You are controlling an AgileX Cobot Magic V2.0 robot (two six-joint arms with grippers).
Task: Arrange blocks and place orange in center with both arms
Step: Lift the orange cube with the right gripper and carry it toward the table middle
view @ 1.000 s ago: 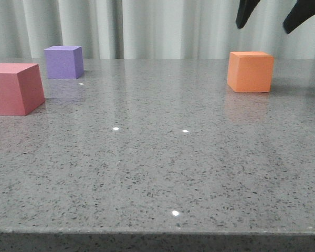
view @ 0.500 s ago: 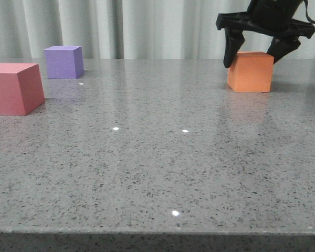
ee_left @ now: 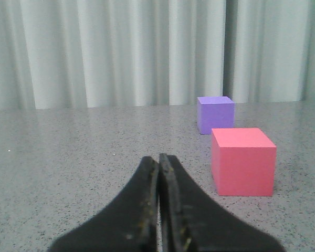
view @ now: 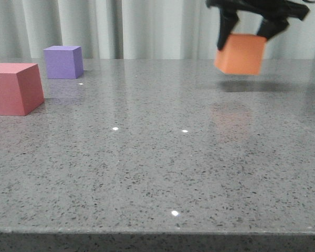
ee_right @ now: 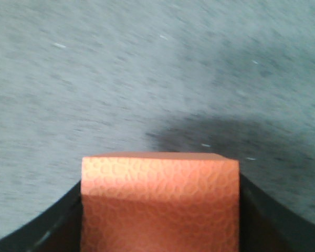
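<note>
Above table (view: pixel 147 173) — right gripper (view: pixel 248 32) jaws clamp orange cube (view: pixel 240 53), lifted; left gripper (ee_left: pixel 158 173) jaws pressed together.

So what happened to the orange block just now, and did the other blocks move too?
The right gripper came down over the orange cube, shut its jaws on it and lifted it off the table, shifting it slightly left; its shadow now lies beneath it. The pinkish-red cube and purple cube stayed where they were.
</note>
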